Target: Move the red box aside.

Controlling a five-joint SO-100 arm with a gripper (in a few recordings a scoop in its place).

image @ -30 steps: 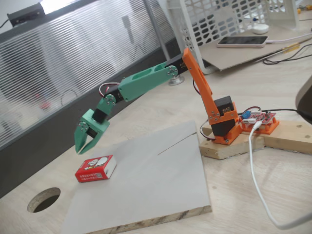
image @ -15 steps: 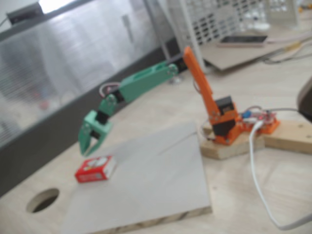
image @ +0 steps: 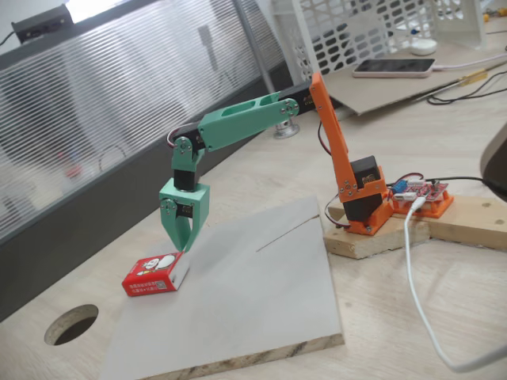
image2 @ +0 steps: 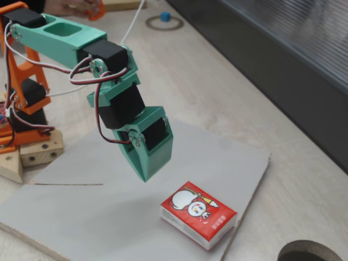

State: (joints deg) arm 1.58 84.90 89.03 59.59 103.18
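The narrow, empty hand [image2: 148, 173] hovers at the red box's [image2: 198, 215] two o'clock; descending there, it may miss.

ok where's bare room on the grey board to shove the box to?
The grey board is bare from the red box across to its thin slit and down to the near edge. It is crowded only at the left edge, where the gripper, jaws shut, hangs beside the box. Off the board lies a round hole.
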